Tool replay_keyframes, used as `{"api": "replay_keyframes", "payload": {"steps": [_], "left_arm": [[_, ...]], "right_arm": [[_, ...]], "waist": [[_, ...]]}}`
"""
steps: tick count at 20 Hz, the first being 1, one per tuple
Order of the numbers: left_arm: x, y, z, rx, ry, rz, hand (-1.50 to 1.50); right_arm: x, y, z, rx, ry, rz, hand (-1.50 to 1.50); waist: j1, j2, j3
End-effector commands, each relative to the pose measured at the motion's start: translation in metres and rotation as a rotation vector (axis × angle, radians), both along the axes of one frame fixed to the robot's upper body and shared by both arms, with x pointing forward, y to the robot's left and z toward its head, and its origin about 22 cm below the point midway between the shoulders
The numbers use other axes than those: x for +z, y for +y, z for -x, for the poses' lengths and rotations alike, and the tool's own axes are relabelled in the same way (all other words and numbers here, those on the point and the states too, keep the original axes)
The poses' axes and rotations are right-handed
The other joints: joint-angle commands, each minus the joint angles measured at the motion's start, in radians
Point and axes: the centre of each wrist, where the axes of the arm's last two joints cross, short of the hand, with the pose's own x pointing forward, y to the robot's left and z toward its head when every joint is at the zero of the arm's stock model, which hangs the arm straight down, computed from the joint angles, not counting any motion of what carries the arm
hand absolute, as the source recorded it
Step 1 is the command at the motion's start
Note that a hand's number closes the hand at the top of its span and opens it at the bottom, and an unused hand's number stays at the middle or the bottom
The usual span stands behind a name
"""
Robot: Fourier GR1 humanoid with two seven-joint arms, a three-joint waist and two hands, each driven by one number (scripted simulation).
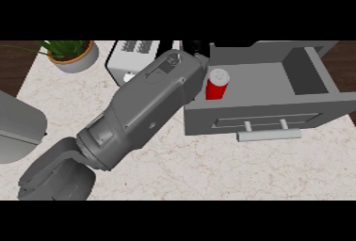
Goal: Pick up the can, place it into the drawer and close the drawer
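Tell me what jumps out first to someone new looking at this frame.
The red can standing upright at the left side of the open grey drawer, upper right. Next, a big grey forearm crossing diagonally from lower left toward the can; its hand is hidden, so whether it holds the can cannot be told. A white toaster and a potted plant sit along the counter's far edge.

marble counter (230, 169), potted plant (71, 55), toaster (132, 59)

Red can (217, 85) stands upright inside open drawer (306, 101).
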Motion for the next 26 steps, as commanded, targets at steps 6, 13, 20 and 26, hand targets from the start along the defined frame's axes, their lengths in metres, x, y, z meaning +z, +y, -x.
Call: {"api": "replay_keyframes", "payload": {"steps": [6,13,20,26], "left_arm": [[0.014,-0.006,0.001,-0.006,0.001,0.031,-1.50],[-0.001,0.002,0.000,-0.005,0.026,0.033,-1.50],[0.019,0.018,-0.007,0.006,0.040,0.027,-1.50],[0.022,0.032,-0.005,0.021,0.034,-0.003,-1.50]], "right_arm": [[0.008,0.050,-0.033,-0.027,-0.031,0.240,-1.50],[-0.001,0.089,-0.095,-0.060,-0.050,0.403,-1.50],[-0.028,0.110,-0.149,-0.063,-0.048,0.585,-1.50],[-0.043,0.128,-0.198,-0.062,-0.018,0.733,-1.50]], "waist": [[0.041,-0.006,-0.001],[0.070,-0.011,-0.001],[0.075,-0.016,-0.001],[0.097,-0.023,-0.001]]}}
